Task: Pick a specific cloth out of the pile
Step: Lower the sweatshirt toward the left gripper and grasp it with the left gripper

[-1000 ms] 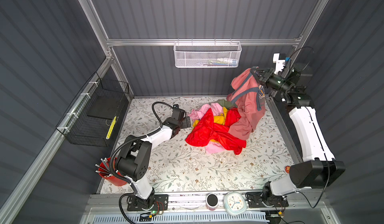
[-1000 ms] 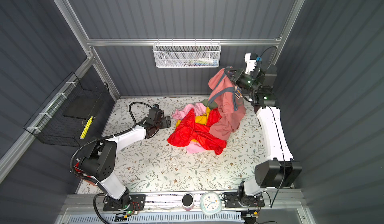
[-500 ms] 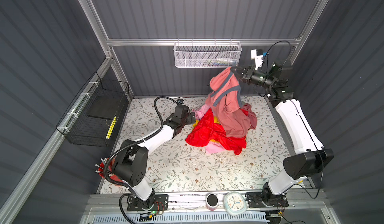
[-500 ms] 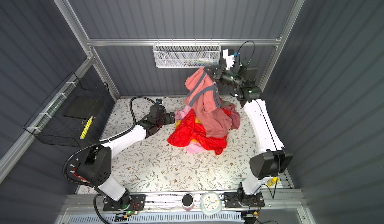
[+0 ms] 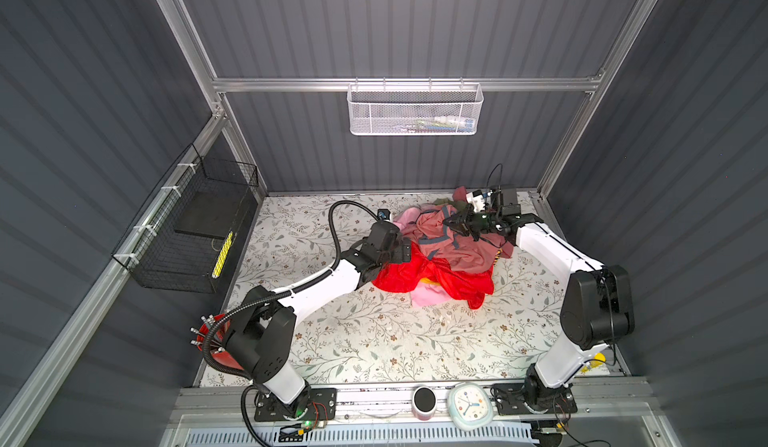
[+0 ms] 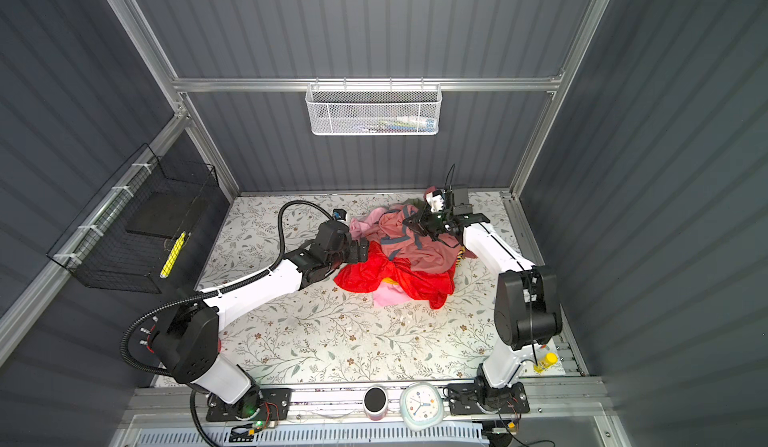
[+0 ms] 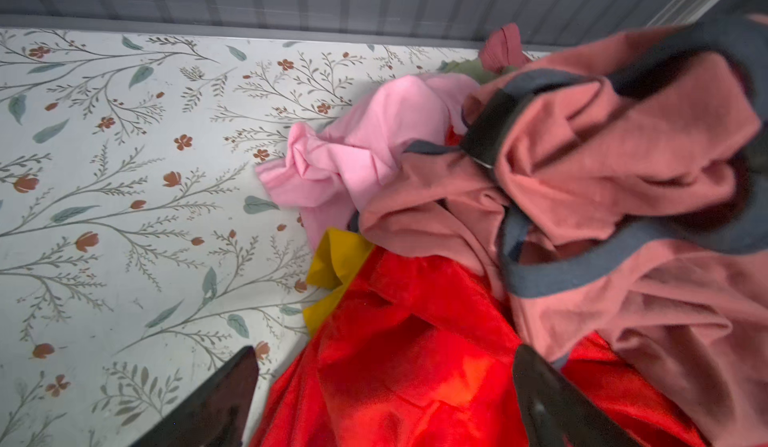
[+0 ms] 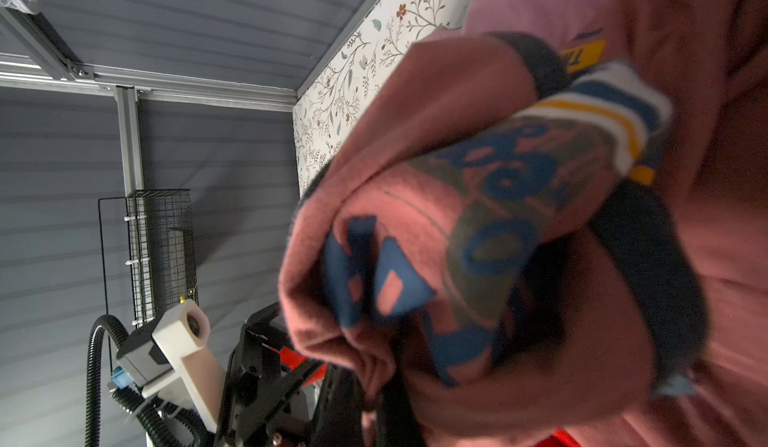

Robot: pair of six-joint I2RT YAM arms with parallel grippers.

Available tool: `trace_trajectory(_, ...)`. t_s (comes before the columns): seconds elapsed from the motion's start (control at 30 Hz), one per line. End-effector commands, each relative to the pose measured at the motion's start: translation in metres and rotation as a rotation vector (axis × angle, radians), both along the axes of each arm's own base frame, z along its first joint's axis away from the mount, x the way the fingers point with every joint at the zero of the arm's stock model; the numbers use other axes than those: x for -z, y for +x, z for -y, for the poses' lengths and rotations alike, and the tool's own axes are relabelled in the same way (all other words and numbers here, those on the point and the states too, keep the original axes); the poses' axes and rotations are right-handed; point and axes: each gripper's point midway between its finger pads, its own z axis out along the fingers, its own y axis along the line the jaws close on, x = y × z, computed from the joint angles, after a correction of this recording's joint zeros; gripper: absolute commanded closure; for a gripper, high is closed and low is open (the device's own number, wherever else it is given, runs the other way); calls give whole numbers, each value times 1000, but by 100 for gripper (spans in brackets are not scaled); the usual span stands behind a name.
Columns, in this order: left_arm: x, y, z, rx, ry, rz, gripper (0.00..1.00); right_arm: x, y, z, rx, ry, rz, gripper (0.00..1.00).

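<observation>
Clenching the cloth [image 5: 465,254], right pincer [image 5: 455,224], blue lettering [image 8: 498,183] only in right wrist view, left pincer [image 7: 384,357] spread

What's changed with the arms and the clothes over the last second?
The right gripper, still shut on the salmon T-shirt, swung down toward the middle, lowering it onto the pile. The open left gripper advanced to the red garment. Other clothes stayed put.
</observation>
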Motion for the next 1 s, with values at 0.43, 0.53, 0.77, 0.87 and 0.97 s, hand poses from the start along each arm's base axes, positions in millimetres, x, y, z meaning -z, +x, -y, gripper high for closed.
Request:
trace_trajectory(0.43,-88,26,47,75,12,182,2,-53,-22,16,-24,-196,245,35)
trace_trajectory(0.53,-94,30,68,157,15,184,2,-51,-30,39,46,-271,249,1)
trace_trajectory(0.77,-74,24,129,382,35,106,2,-47,-52,103,217,-395,252,1)
trace_trajectory(0.87,-61,16,158,464,45,49,3,-41,-62,128,268,-410,222,1)
trace_trajectory(0.97,-51,5,179,507,99,39,4,-36,-73,152,310,-441,190,1)
